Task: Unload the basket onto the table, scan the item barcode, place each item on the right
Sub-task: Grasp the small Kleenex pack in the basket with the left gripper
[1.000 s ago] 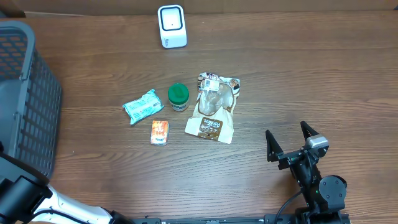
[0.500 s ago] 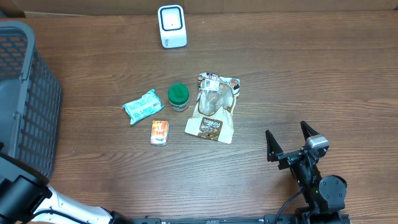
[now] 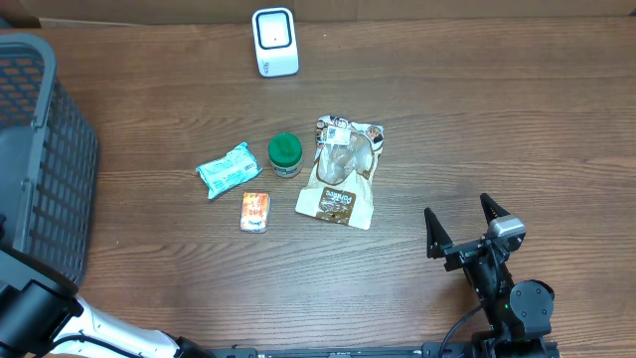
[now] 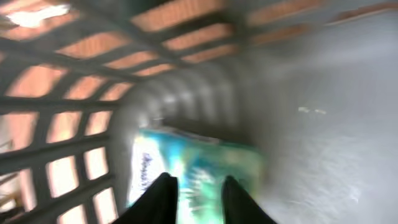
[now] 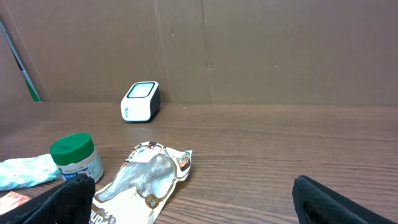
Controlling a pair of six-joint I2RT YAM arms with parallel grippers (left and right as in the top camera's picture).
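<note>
Pouch and jar on the worktop had not moved; my left jaws stood slightly parted over a teal packet in the basket, right jaws wide, scanner seemingly unused.

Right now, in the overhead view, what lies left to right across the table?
Grey basket → teal packet → orange packet → green-lidded jar → brown snack bag → right end effector.

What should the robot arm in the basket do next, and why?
I'd guess the left gripper should close on the packet in the basket. Its blurry view shows it just over a teal packet lying inside, while the snack bag and green-lidded jar wait on the table near the scanner.
</note>
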